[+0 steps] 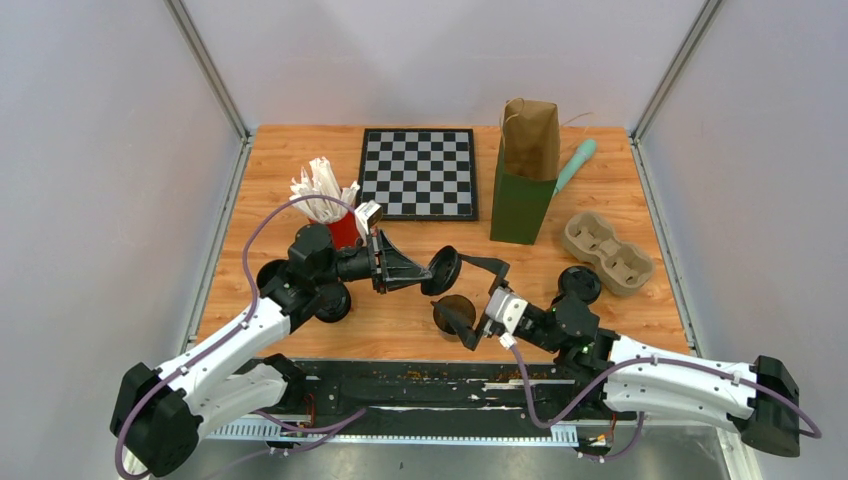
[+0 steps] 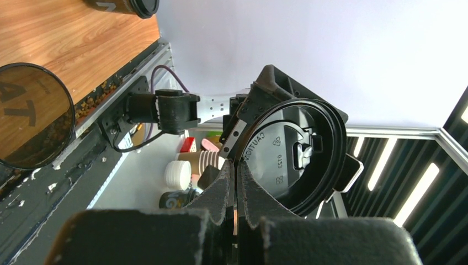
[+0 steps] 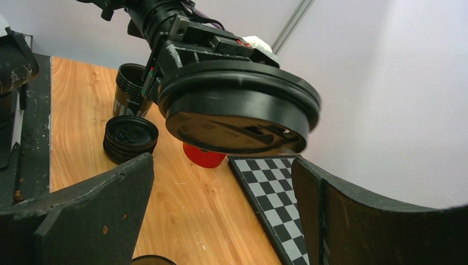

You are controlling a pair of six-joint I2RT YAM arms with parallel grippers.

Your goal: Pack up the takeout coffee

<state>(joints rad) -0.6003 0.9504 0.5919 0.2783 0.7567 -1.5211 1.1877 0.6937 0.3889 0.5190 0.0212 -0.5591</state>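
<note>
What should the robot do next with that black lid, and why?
Probably close the right gripper gently on the lid. The left gripper pinches it only by the rim, up in the air, and the right gripper's open fingers stand on either side of it, so it looks ready to be handed over.

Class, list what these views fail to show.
- Top view: inside of the brown-and-green paper bag, hidden by its own walls.
- Top view: teal stick-like object, partly behind that bag.
- Right wrist view: red cup, mostly behind the round black plastic lid.
- Left wrist view: open dark-brown cup, cut by the left edge.
</note>
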